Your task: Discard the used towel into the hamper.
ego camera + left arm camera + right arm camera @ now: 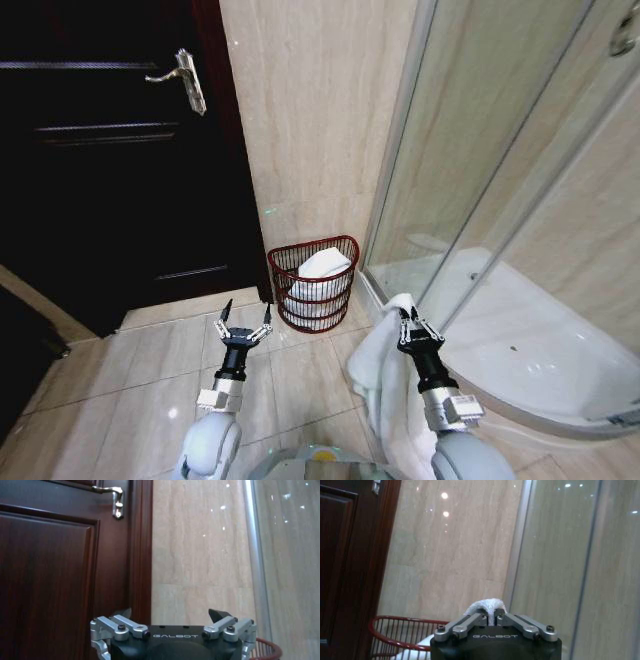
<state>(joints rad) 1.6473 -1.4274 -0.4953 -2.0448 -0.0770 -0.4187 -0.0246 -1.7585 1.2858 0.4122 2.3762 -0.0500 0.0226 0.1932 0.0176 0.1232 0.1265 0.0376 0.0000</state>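
Note:
The hamper, a dark red wire basket, stands on the floor against the beige wall, with a white cloth lying inside it. My right gripper is shut on the white towel, which hangs down from it to the floor, a little to the right of the hamper and nearer to me. In the right wrist view the towel's tip pokes out between the closed fingers, with the hamper's rim low beyond. My left gripper hovers open, left of the hamper; its spread fingers show in the left wrist view.
A dark wooden door with a metal handle is on the left. A glass shower enclosure with a white tray is on the right. Tiled floor lies open in front of the door.

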